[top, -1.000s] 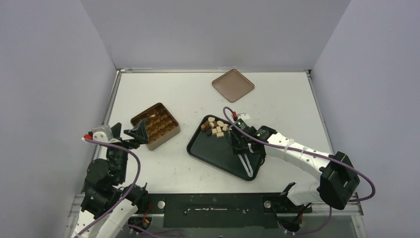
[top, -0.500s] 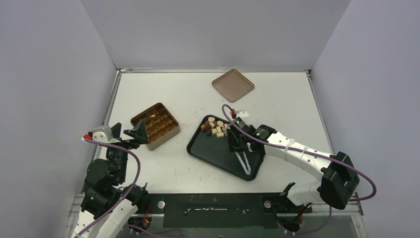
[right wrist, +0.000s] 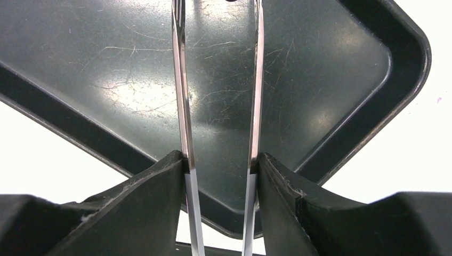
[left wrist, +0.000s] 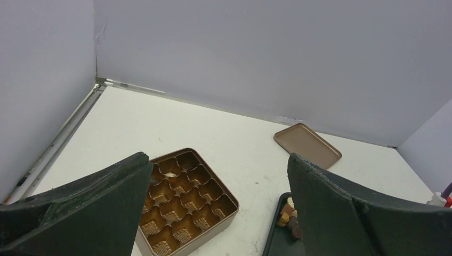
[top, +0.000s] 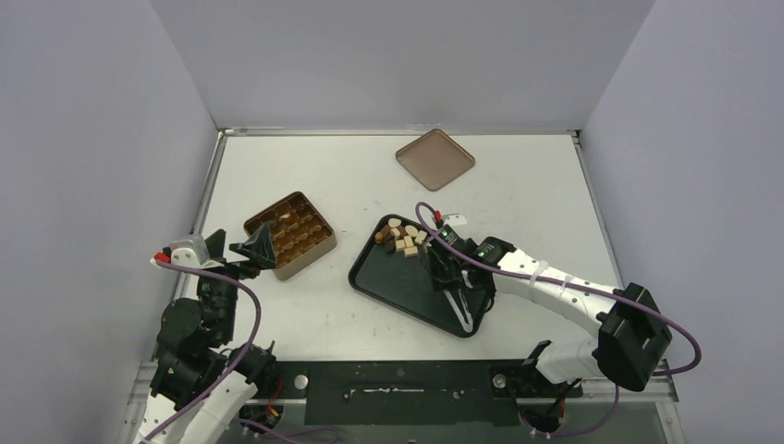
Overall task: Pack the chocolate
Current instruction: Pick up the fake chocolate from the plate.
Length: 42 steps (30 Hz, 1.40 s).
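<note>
Pale lilac-grey walls [top: 398,65] close in a white tabletop [top: 370,176] on three sides. Over it the right gripper [right wrist: 218,160] is pressed onto a pair of thin silver metal tongs [right wrist: 181,96], one finger against the outside of each blade. The blades stand apart with nothing between them. Under the tongs lies a scratched, glossy black plastic tray [right wrist: 320,80] with rounded corners, and the tong tips point away from its near corner.

Behind this gripper, at the tray's far corner, sits the chocolate [top: 402,239]: a loose huddle of small stubby pieces, most cream-white and a few dark brown, some round and some blocky, touching one another. Further out beyond them, near the back wall, a flat brown square lid [top: 434,158] lies on the table.

Well to the left, the left gripper [top: 262,245] hangs with its dark fingers spread wide and holds nothing. Just ahead of it stands a square gold-brown tin [top: 289,235] divided into scalloped cells. From the left wrist one pale piece shows in a far cell, and the cells nearest the fingers hold none.
</note>
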Each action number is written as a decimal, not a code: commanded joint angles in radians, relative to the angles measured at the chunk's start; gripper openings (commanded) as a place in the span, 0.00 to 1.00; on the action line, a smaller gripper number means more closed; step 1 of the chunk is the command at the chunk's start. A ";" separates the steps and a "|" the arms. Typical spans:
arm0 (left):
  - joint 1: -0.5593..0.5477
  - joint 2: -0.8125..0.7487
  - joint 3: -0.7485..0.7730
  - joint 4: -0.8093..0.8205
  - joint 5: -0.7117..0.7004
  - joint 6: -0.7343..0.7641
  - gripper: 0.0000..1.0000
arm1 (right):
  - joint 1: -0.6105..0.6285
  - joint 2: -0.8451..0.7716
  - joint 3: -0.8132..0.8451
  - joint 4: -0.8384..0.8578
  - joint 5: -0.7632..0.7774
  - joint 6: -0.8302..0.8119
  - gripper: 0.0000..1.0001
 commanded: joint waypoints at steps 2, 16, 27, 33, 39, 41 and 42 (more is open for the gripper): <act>-0.001 -0.006 0.007 0.031 0.000 0.005 0.97 | 0.001 -0.014 -0.013 0.049 0.002 -0.023 0.49; -0.001 -0.008 0.006 0.032 -0.004 0.007 0.98 | -0.008 0.068 0.066 0.060 0.030 -0.086 0.26; -0.001 -0.008 0.003 0.037 -0.001 0.007 0.97 | -0.007 -0.025 0.079 0.014 0.041 -0.077 0.22; -0.001 -0.008 0.004 0.036 -0.002 0.006 0.97 | -0.008 -0.048 0.068 0.038 0.017 -0.077 0.24; -0.001 -0.005 0.006 0.034 -0.003 0.006 0.97 | -0.005 -0.084 0.052 0.086 -0.034 -0.090 0.22; -0.001 -0.007 0.005 0.034 -0.003 0.006 0.97 | -0.004 -0.095 0.050 0.113 -0.055 -0.102 0.22; 0.000 -0.008 0.005 0.036 -0.003 0.006 0.98 | -0.003 -0.098 0.052 0.125 -0.063 -0.108 0.22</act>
